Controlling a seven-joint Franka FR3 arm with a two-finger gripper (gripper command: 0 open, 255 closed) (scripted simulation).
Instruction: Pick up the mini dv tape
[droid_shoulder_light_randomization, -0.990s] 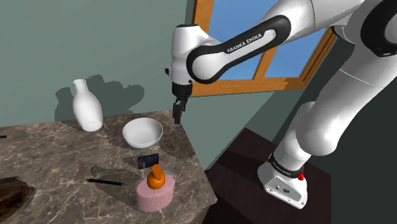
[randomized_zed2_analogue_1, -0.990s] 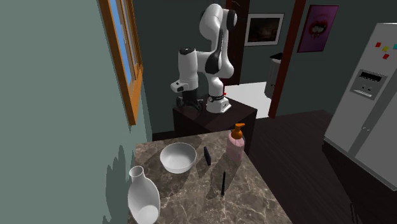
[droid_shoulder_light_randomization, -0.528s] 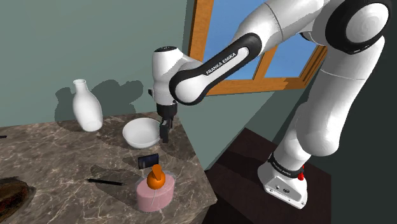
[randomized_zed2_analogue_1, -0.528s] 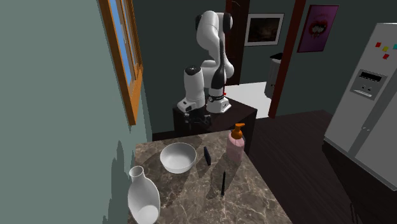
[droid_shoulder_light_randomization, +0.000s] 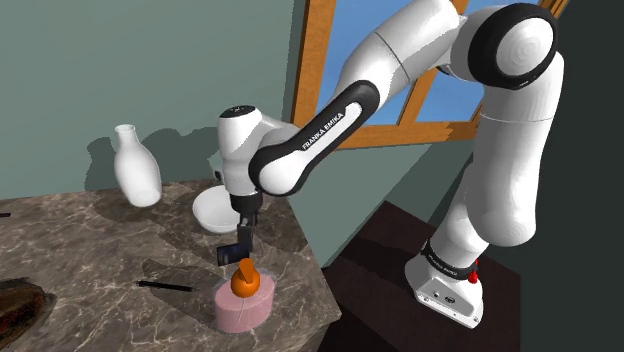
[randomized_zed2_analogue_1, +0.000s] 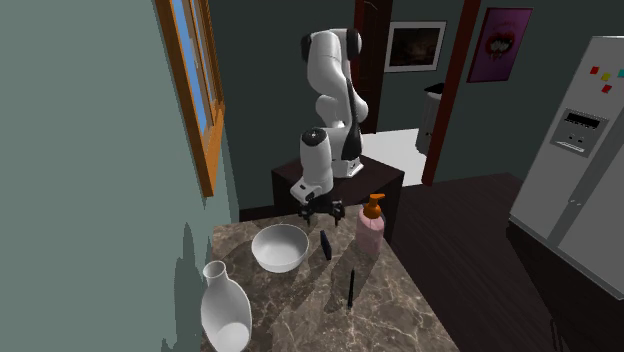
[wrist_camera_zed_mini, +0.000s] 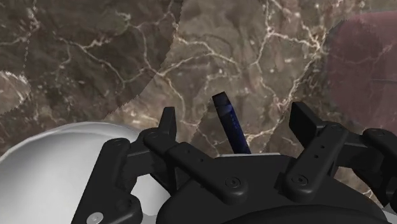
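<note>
Standing well apart, the two black fingers (wrist_camera_zed_mini: 168, 124) of the gripper (wrist_camera_zed_mini: 235, 119) are open and grasp nothing. Between them, untouched by either, the mini dv tape (wrist_camera_zed_mini: 230, 124) appears as a thin dark slab set on its edge on the brown marble counter (droid_shoulder_light_randomization: 80, 240). The shoulder view places the gripper pointing downward just above the tape, near the counter's edge closest to the stand. A white bowl (droid_shoulder_light_randomization: 212, 210) sits just beside the tape on one side, and a pink soap dispenser (droid_shoulder_light_randomization: 242, 300) with an orange pump stands near it on the other. Farther along the counter lie a black pen (droid_shoulder_light_randomization: 165, 286) and a white vase (droid_shoulder_light_randomization: 137, 168) against the grey-green wall.
</note>
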